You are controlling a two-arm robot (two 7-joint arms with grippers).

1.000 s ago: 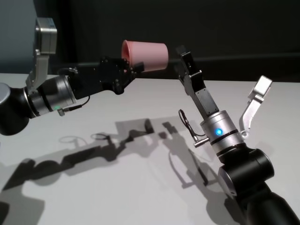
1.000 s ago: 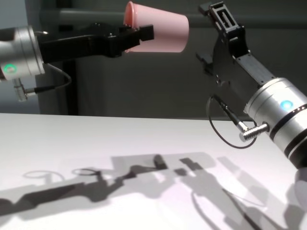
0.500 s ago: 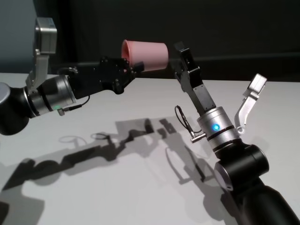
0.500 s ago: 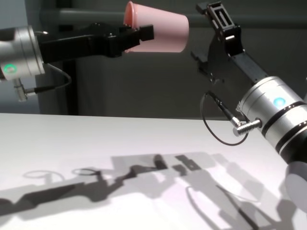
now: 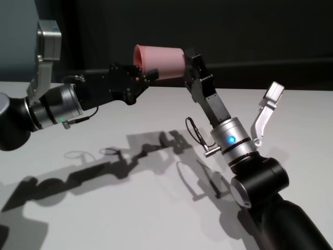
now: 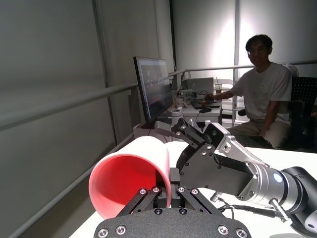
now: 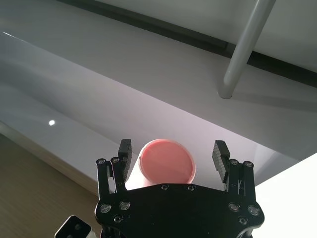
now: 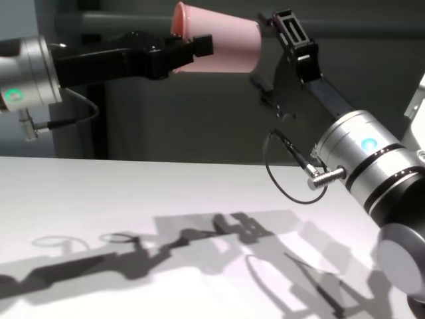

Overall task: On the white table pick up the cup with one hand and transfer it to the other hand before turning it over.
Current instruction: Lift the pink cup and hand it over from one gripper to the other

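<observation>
The salmon-pink cup (image 5: 160, 61) hangs on its side high above the white table (image 5: 130, 208), rim toward my left arm, flat base toward my right. My left gripper (image 5: 145, 73) is shut on its rim; the left wrist view shows the cup's open mouth (image 6: 131, 178) pinched between the fingers. My right gripper (image 5: 190, 65) is open at the cup's base end. In the right wrist view the round base (image 7: 167, 163) sits between the spread fingers (image 7: 125, 148), with a gap on one side. The chest view shows the cup (image 8: 222, 46) and right gripper (image 8: 275, 33) meeting.
Arm shadows lie across the table (image 8: 99, 199). A black cable loop (image 5: 195, 133) hangs off my right wrist. In the left wrist view a person (image 6: 262, 99) sits at a desk with a monitor (image 6: 151, 89) far behind. A dark wall stands behind the table.
My right gripper has moved left toward the cup, and its open fingers now flank the base. My left gripper and the cup have stayed still.
</observation>
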